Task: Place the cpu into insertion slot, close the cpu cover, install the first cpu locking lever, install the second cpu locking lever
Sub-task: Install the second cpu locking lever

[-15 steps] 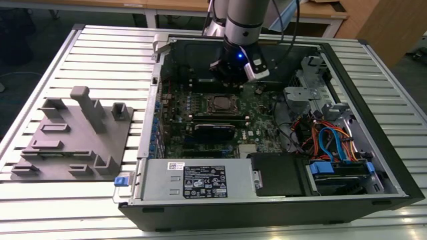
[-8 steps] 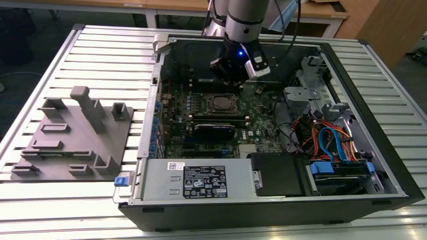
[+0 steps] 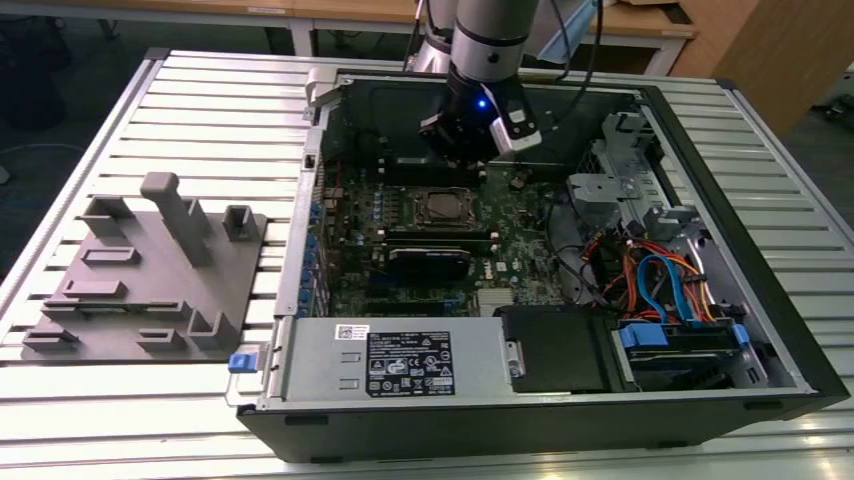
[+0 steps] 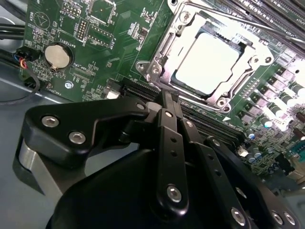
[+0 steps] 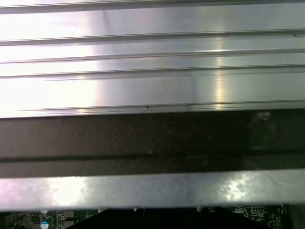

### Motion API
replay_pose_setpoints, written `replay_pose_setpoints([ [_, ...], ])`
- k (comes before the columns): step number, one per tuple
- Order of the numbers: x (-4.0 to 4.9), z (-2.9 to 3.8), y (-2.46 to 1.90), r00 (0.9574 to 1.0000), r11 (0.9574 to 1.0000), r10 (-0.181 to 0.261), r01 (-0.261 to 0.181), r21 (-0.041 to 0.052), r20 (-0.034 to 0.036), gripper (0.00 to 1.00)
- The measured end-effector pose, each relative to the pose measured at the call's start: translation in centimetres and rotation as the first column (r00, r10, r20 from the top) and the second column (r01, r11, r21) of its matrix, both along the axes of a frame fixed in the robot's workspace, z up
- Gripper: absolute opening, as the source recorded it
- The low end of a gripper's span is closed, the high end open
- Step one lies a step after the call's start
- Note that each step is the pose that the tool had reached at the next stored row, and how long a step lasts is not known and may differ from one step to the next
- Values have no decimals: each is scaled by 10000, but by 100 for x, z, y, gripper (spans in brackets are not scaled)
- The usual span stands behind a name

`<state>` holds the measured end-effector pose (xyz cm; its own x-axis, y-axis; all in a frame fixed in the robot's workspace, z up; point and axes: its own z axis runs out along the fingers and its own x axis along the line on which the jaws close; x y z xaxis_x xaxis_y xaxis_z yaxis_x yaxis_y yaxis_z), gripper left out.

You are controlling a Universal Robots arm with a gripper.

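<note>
A: Nearest item?
B: Black linkage-fingered gripper (image 4: 167, 98), fingers drawn together, holding nothing, hovering above the green motherboard (image 4: 112, 45).

A: Beyond it?
B: Small square silver-topped cpu (image 4: 206, 63) seated in the silvery-rimmed insertion slot (image 4: 164, 50); thin silvery frame-shaped cpu cover (image 4: 224, 93) lay down around it

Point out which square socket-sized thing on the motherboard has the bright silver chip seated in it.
It is the insertion slot with the cpu lying flat in its centre, framed by the silvery cpu cover. It sits just beyond the gripper, unlike the coin cell further off.
</note>
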<state>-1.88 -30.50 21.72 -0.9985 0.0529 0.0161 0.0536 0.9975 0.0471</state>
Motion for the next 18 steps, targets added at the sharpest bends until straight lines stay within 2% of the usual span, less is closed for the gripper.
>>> replay_pose_setpoints([
  [10,-1,54,0,10000,10000,0,0,-1,23,10],
  [18,-1,56,0,10000,10000,0,0,1,24,10],
])
